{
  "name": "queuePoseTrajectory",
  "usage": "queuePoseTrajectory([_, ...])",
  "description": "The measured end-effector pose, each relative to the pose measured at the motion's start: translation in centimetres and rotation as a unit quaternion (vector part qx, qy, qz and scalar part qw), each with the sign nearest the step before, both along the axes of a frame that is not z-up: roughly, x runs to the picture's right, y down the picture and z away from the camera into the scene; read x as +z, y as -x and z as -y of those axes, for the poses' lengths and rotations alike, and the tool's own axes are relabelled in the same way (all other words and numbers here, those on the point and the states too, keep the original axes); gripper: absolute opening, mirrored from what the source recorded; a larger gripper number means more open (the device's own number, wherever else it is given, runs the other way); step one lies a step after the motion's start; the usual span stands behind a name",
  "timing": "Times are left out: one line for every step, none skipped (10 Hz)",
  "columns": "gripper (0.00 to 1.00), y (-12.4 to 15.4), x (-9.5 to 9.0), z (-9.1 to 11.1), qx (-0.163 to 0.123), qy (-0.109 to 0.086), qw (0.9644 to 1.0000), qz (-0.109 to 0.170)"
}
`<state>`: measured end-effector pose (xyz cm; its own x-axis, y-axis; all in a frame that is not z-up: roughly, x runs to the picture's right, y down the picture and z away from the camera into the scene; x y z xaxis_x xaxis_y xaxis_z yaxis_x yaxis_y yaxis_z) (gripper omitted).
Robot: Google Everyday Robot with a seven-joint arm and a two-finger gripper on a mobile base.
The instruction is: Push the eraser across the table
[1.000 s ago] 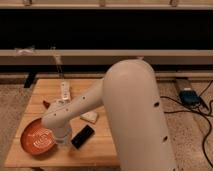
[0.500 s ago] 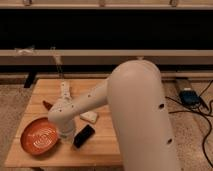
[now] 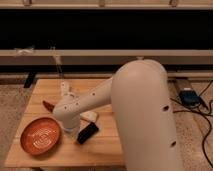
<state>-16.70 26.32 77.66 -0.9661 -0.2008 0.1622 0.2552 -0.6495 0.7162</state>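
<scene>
The eraser is a flat black block lying at an angle on the light wooden table, just right of the orange plate. My white arm reaches in from the right and bends down over the table's middle. My gripper hangs at its end, low over the table between the plate and the eraser, right at the eraser's left end. The arm's wrist hides most of it.
A small whitish-beige block lies just behind the eraser. A small red object and a white object sit at the back left of the table. Cables and a blue box lie on the floor to the right.
My arm's end has moved to the right, away from the plate. The eraser has shifted slightly to the right and back with it.
</scene>
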Motion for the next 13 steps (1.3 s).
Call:
queuePoseTrajectory([0.03, -0.5, 0.3, 0.2, 0.001, -0.002, 1.0000, -0.009])
queuePoseTrajectory([0.03, -1.0, 0.6, 0.2, 0.002, -0.003, 0.9998, -0.017])
queuePoseTrajectory([0.03, -1.6, 0.8, 0.4, 0.003, -0.005, 0.9997, -0.025])
queuePoseTrajectory([0.03, -2.7, 1.3, 0.9, 0.007, -0.009, 0.9992, -0.037])
queuePoseTrajectory([0.03, -3.7, 1.8, 1.2, 0.010, -0.012, 0.9987, -0.048])
queuePoseTrajectory([0.03, -4.4, 2.1, 1.6, 0.013, -0.015, 0.9983, -0.055])
queuePoseTrajectory([0.03, -5.3, 2.5, 2.0, 0.017, -0.019, 0.9976, -0.064])
queuePoseTrajectory([0.03, -6.3, 3.0, 2.6, 0.021, -0.024, 0.9968, -0.074])
queuePoseTrajectory([0.03, -7.3, 3.5, 3.2, 0.024, -0.029, 0.9959, -0.082])
queuePoseTrajectory([0.03, -8.2, 3.9, 3.8, 0.027, -0.033, 0.9950, -0.090])
queuePoseTrajectory([0.03, -9.0, 4.3, 4.3, 0.030, -0.037, 0.9943, -0.096])
queuePoseTrajectory([0.03, -9.6, 4.6, 4.8, 0.032, -0.042, 0.9936, -0.100])
queuePoseTrajectory([0.03, -10.3, 5.0, 5.3, 0.033, -0.045, 0.9929, -0.105])
